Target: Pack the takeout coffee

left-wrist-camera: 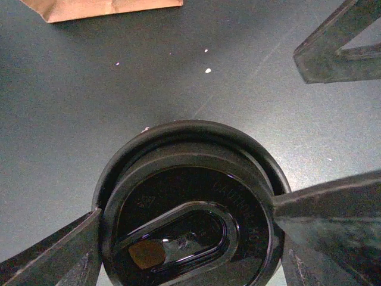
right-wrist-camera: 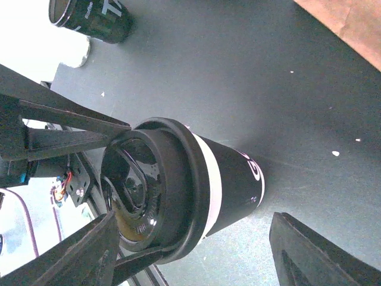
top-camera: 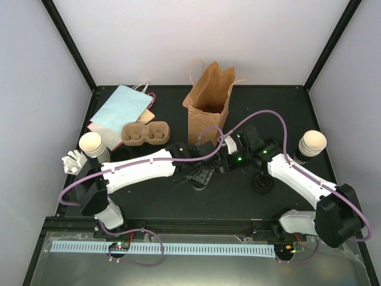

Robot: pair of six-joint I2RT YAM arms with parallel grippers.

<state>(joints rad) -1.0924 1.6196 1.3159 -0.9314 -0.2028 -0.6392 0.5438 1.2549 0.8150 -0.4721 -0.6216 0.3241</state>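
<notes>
One takeout coffee cup [right-wrist-camera: 235, 179], black with a white band, stands on the dark table under a round black lid [left-wrist-camera: 184, 179]. My left gripper [left-wrist-camera: 187, 208] comes down from above, and its fingers [right-wrist-camera: 89, 128] press on opposite sides of the lid's rim. In the top view this gripper [top-camera: 202, 176] covers most of the cup. My right gripper [right-wrist-camera: 195, 219] is open and level with the cup. Its jaws stand wide on either side, with a clear gap on the right. The brown paper bag [top-camera: 208, 101] stands open just behind.
Stacks of open cups stand at the left [top-camera: 92, 145] and right [top-camera: 312, 145]. A brown pulp carrier [top-camera: 146, 133] and a flat pale-blue bag [top-camera: 122, 107] lie back left. A loose black lid [top-camera: 262, 181] lies by the right arm. Another black cup [right-wrist-camera: 89, 16] lies farther off.
</notes>
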